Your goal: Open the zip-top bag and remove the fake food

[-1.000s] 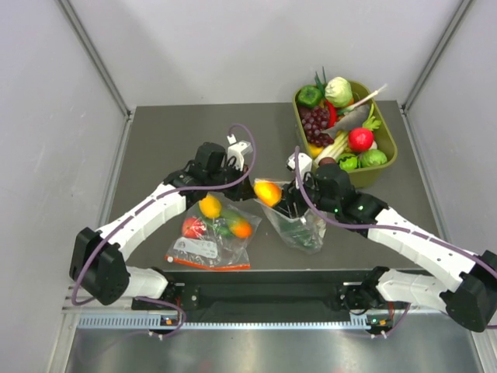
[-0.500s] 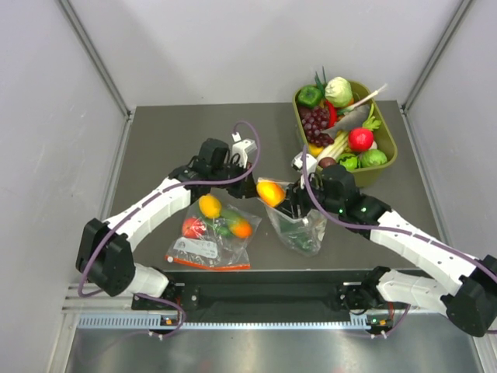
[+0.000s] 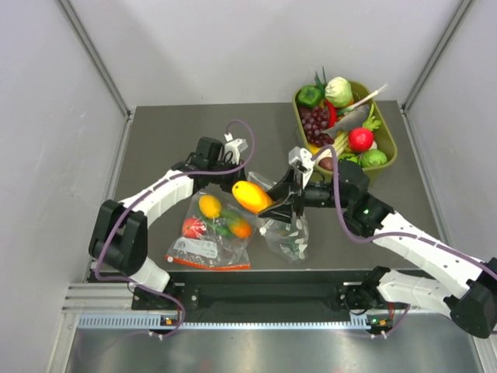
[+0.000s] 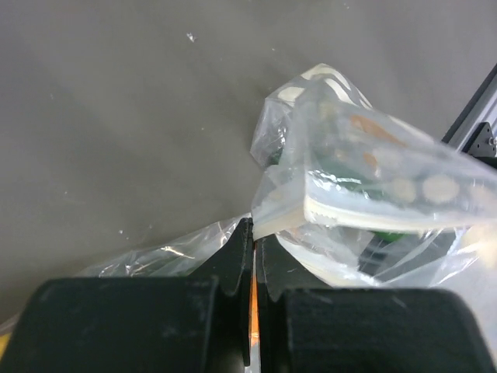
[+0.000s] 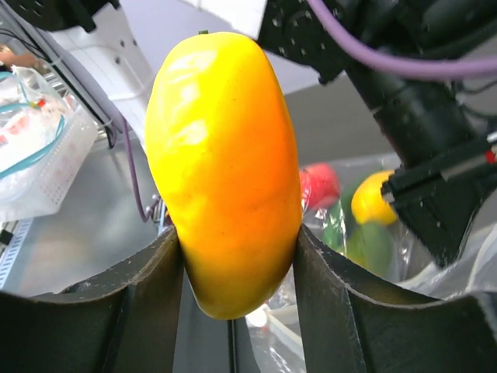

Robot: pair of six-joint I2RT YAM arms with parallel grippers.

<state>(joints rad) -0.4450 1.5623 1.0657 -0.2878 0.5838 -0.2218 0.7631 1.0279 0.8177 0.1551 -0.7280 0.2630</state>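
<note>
My right gripper [image 3: 261, 200] is shut on the fake food, a yellow mango with an orange end [image 3: 251, 196], and holds it in the air just left of the zip-top bag [image 3: 287, 233]. The mango [image 5: 225, 171] fills the right wrist view between my fingers [image 5: 237, 260]. The clear polka-dot bag hangs crumpled, its bottom on the table. My left gripper [image 4: 254, 227] is shut on the bag's upper edge [image 4: 365, 194]; in the top view it [image 3: 235, 167] sits behind the mango. A dark green piece [image 4: 386, 234] shows faintly inside the bag.
A plain clear bag with a red-orange zip strip [image 3: 206, 263] lies at front left, holding small yellow, red and orange fruits [image 3: 210, 206]. An olive bin [image 3: 392, 151] full of toy produce stands at back right. Grey walls close in the table on both sides.
My right gripper has carried the mango left and out over the plain bag's edge, turning its fingers sideways. My left gripper has moved lower, still on the bag's edge, and the bag has stretched.
</note>
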